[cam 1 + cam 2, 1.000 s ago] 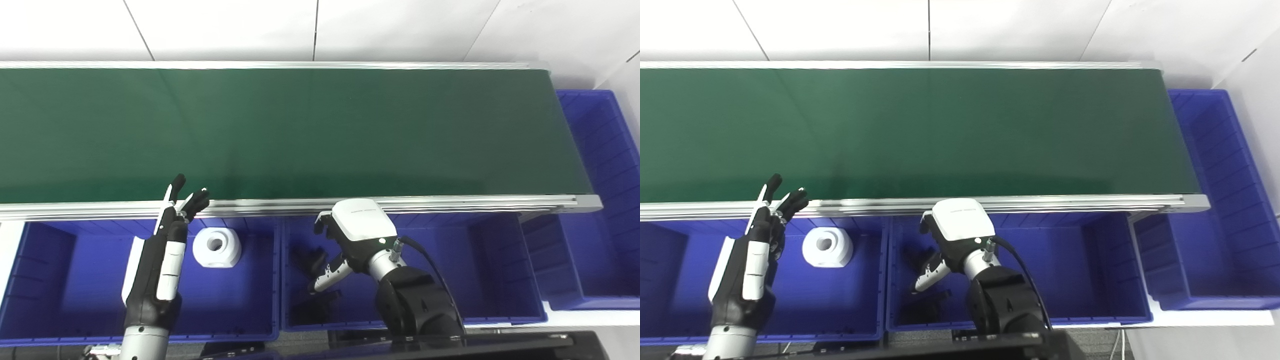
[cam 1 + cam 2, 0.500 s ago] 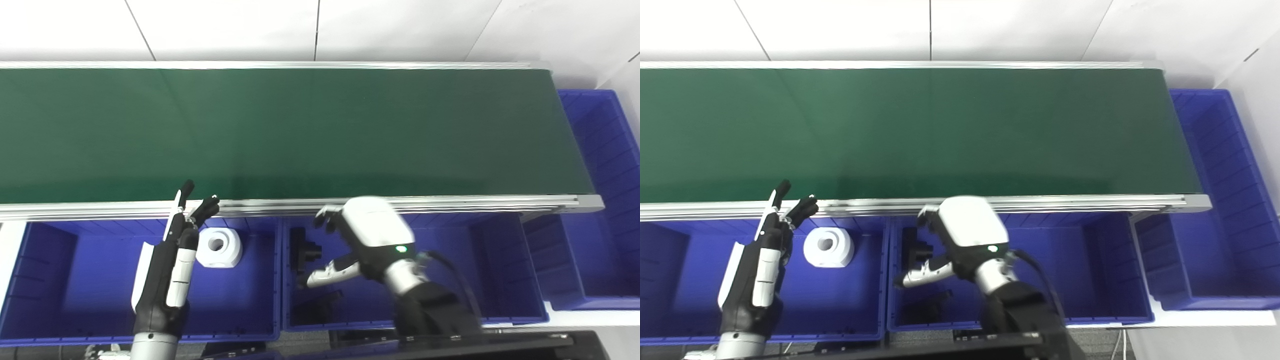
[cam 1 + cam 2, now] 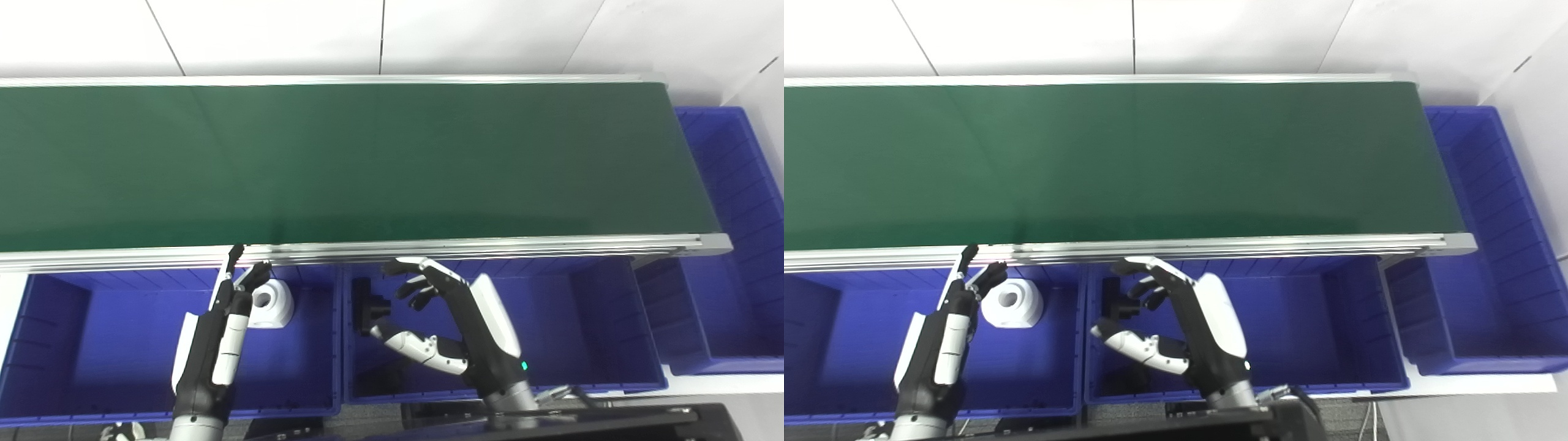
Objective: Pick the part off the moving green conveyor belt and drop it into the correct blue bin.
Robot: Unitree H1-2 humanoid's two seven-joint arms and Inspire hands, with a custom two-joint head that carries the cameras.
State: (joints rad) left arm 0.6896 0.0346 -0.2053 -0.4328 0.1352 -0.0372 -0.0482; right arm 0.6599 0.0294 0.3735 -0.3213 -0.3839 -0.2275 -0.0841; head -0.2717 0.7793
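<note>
Green belt (image 3: 343,159) runs across the whole width between pale metal rails, and nothing lies on it. Below its near rail sit blue bins in a row, with one more bin (image 3: 741,233) round the belt's right end.

Left first: the left bin (image 3: 79,343) holds a white part (image 3: 269,304), a rounded block with a hole in its top, lying on the floor near the bin's far right corner. The left hand (image 3: 211,349) rises over this bin, its arm coming up from the bottom edge. Its fingers (image 3: 231,264) are spread and point up toward the rail, the tips close to the white part's left side. It holds nothing, and whether a fingertip touches the part cannot be told.

Next, the middle bin (image 3: 582,331) holds a black part (image 3: 370,304), a blocky piece lying near the far left corner. A second dark shape lower in that bin is too dim to make out. The right hand (image 3: 465,331) hovers over the middle bin, just right of the black part, palm turned left. Its fingers curl loosely apart and its thumb (image 3: 416,346) reaches out below the part, well clear of the fingers, so the hand is wide and empty
</note>
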